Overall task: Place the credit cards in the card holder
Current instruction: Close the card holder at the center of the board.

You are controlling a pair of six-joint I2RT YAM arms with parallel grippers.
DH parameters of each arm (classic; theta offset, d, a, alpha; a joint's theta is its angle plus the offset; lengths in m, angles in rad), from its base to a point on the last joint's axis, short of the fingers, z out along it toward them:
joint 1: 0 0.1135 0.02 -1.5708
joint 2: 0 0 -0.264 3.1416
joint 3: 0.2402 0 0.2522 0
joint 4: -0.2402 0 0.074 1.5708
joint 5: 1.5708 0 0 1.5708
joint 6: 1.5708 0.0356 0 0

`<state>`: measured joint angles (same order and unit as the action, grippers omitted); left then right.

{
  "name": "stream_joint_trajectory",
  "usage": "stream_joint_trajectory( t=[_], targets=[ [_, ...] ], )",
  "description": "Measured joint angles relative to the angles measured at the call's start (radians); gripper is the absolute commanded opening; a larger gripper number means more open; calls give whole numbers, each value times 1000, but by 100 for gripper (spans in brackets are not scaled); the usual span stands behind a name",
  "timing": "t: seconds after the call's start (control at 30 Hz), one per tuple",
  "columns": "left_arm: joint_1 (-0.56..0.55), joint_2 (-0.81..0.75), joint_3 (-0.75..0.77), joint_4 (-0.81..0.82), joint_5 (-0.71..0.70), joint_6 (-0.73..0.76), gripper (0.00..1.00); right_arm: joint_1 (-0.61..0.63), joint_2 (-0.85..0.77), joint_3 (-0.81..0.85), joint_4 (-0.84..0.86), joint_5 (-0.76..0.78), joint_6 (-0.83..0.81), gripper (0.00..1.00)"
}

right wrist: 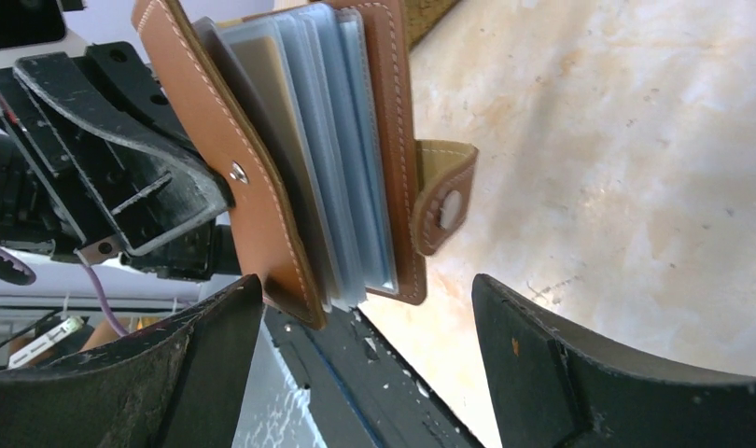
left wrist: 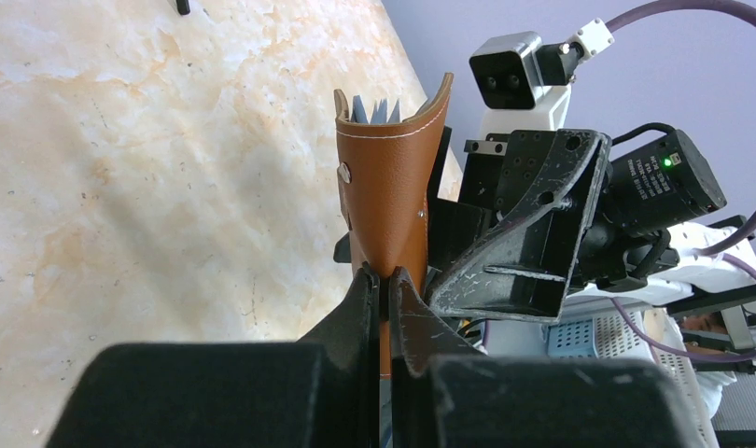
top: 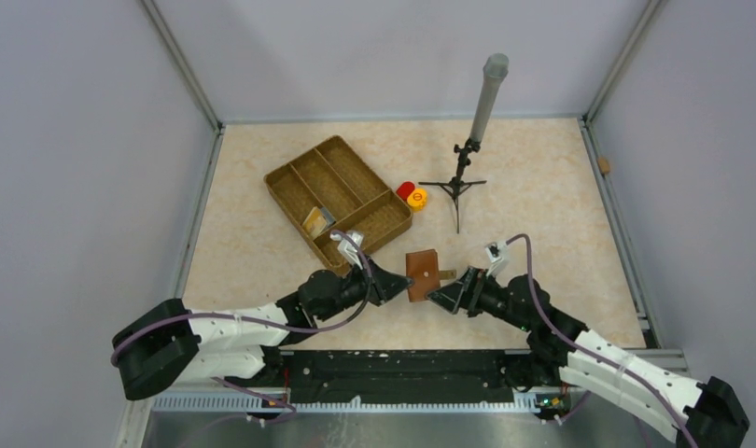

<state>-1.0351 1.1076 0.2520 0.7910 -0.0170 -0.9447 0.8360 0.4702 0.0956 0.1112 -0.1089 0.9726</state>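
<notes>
The left gripper (left wrist: 384, 280) is clamped on the fold of the reddish-brown leather card holder (left wrist: 385, 187), holding it up off the table between the two arms. Its mouth points straight at the right gripper (right wrist: 365, 289), whose fingers are spread wide with nothing in them. From the right wrist the fanned clear plastic sleeves (right wrist: 346, 159) sit dead ahead, their long edges running away from the fingers, and the snap strap (right wrist: 444, 201) hangs off to one side. One sleeve may already show a tan card, but that is hard to tell. A yellowish-gold flat credit card (top: 316, 220) lies in the divided wicker tray (top: 301, 158), well off to the left. It is nearer the left arm, but that arm is busy, so the fetch likely falls to the right.
</notes>
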Motion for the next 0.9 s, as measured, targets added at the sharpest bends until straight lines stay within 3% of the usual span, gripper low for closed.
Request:
stream_joint_trajectory(
  t=[0.13, 0.23, 0.3, 0.4, 0.5, 0.83, 0.9],
  targets=[
    [0, -16, 0, -18, 1, 6, 0, 0, 68, 1, 83, -14, 0, 77],
    [0, -19, 0, -29, 7, 7, 0, 0, 126, 3, 145, -29, 1, 66],
    [0, -19, 0, -36, 18, 10, 0, 0, 158, 3, 183, -44, 7, 54],
    [3, -19, 0, -37, 23, 23, 0, 0, 185, 3, 202, -51, 11, 21],
    [12, -19, 0, -43, 13, 35, 9, -1, 187, 2, 199, -49, 18, 1],
    [19, -62, 0, -94, -14, 48, 60, 0, 98, -4, 181, -59, 15, 0],
    [19, -101, 0, -129, -2, 45, 66, 0, 76, -4, 180, -61, 7, 0]
  ],
)
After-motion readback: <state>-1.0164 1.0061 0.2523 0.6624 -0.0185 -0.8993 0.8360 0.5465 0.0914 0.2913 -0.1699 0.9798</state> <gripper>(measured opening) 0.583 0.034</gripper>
